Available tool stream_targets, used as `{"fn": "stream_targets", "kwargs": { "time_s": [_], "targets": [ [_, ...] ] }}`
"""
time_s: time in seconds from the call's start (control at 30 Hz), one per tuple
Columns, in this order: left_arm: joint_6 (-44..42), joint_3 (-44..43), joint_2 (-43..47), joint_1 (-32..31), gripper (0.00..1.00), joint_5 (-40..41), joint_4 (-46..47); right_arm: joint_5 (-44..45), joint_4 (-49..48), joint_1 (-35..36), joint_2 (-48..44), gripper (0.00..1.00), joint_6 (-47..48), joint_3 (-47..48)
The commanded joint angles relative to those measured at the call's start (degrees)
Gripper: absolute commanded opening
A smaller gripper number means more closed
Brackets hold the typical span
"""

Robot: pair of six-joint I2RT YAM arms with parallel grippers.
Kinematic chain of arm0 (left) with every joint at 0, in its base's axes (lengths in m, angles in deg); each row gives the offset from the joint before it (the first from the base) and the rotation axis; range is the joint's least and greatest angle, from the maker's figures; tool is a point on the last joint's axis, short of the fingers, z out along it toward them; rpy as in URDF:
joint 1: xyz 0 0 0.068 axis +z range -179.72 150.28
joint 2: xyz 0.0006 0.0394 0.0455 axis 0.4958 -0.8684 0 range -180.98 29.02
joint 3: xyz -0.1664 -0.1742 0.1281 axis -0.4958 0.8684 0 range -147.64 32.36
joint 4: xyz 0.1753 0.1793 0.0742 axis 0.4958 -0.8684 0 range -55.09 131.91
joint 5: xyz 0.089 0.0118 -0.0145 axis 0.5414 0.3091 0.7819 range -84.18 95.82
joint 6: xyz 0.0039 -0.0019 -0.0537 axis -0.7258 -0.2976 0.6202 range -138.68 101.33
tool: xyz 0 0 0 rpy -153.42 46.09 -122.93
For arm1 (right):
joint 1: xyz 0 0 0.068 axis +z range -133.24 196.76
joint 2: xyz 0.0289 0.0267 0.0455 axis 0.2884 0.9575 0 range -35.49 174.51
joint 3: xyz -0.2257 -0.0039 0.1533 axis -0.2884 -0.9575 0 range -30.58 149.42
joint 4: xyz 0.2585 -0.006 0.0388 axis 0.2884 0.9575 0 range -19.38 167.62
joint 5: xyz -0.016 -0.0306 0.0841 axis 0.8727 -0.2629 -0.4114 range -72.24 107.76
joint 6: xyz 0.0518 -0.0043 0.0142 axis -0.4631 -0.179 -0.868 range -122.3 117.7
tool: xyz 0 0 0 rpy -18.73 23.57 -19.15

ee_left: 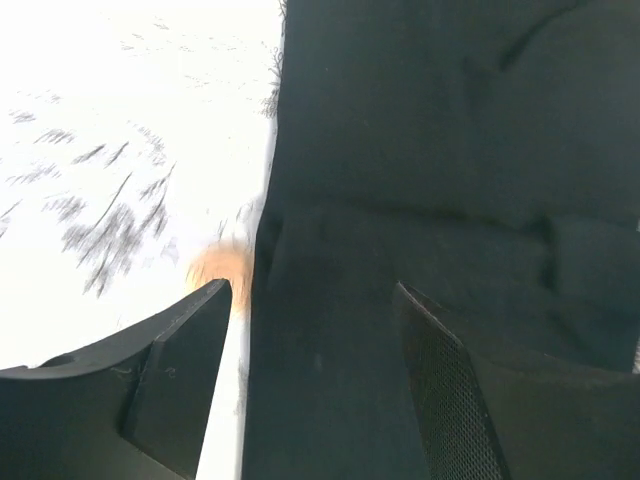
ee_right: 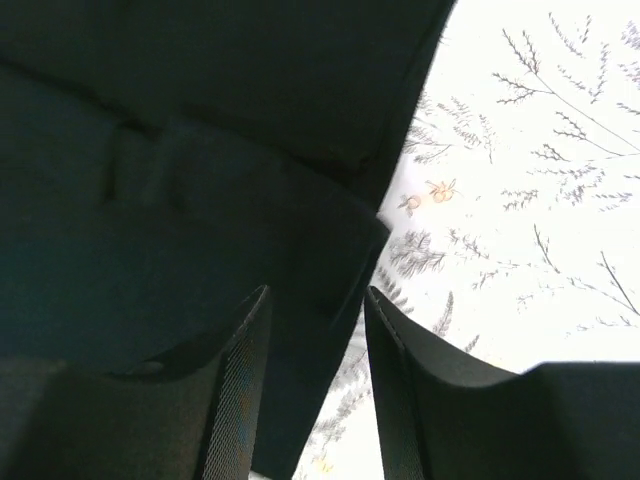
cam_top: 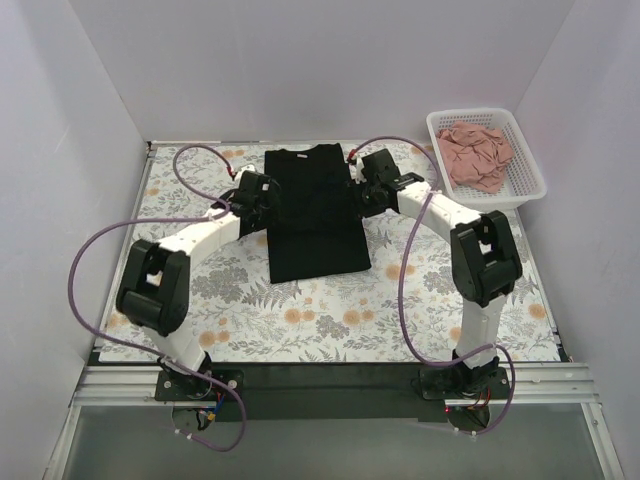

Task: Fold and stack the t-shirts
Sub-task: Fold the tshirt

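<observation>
Counter [cam_top: 320, 315] covered with a floral-print cloth. Left white-and-black robot arm [cam_top: 195, 238] rises from the near edge, left of middle, and reaches toward the far half. Left fingers [ee_left: 185, 365] sit at the left edge of the large plain black short-sleeved cloth t-shirt [cam_top: 315, 215]; they are spread wide with nothing gripped. In the left wrist view one finger is over the floral print and the other over black cloth, with the shirt's edge running between them; whether the tips touch the cloth, cannot tell.

The black t-shirt lies flat in the middle of the counter's far half; collar toward the far edge, hem toward the near edge. Its sides are folded in, so the outline is a long rectangle; folded layers show as ridges in both wrist views.

Right fingers [ee_right: 235, 380] are at the shirt's right edge, toward the collar end; the gap is narrower than the left pair's but still parted, with nothing pinched. The shirt's edge lies under the gap; floral print shows beside it. Right white-and-black robot arm [cam_top: 470, 240] bends back to the near edge, right of middle.

White plastic lattice basket [cam_top: 527, 160] stands at the far right corner; the smaller dusty-pink cloth t-shirt [cam_top: 477, 155] is crumpled inside it, well apart from the black one.
</observation>
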Motion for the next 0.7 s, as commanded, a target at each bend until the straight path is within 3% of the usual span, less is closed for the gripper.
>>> {"fn": "stream_targets", "kwargs": {
  "time_s": [0.0,0.1,0.13,0.2,0.23,0.33,0.43,0.67],
  "targets": [
    [4.3,6.7,12.6,-3.0,0.65,4.7,3.9,1.8,-6.4,3.2,-8.8,0.49,0.9,-3.7],
    [7.7,11.9,19.1,-6.1,0.57,5.6,6.0,-0.4,-11.2,5.3,-10.4,0.38,-0.3,-8.3],
    [8.7,15.5,21.2,-7.9,0.45,4.9,6.7,-2.2,-11.9,6.3,-10.6,0.34,-1.2,-9.0],
    [11.1,18.2,22.0,-10.0,0.34,1.5,9.3,-4.1,-13.7,7.4,-9.3,0.21,-2.1,-10.3],
    [11.9,20.4,21.5,-10.7,0.22,0.5,10.1,-4.8,-14.3,8.2,-8.7,0.19,-3.0,-10.6],
    [13.5,21.2,17.3,-13.0,0.05,-1.5,11.4,-6.3,-16.9,9.6,-5.8,0.12,-4.1,-10.9],
    [14.2,20.9,13.3,-13.9,0.0,-2.2,11.6,-6.7,-19.0,10.0,-2.9,0.07,-4.5,-10.8],
    [16.2,22.3,8.6,-14.2,0.0,-8.7,10.2,-4.1,-21.4,10.1,3.1,0.06,-4.2,-7.9]
  ]
}}
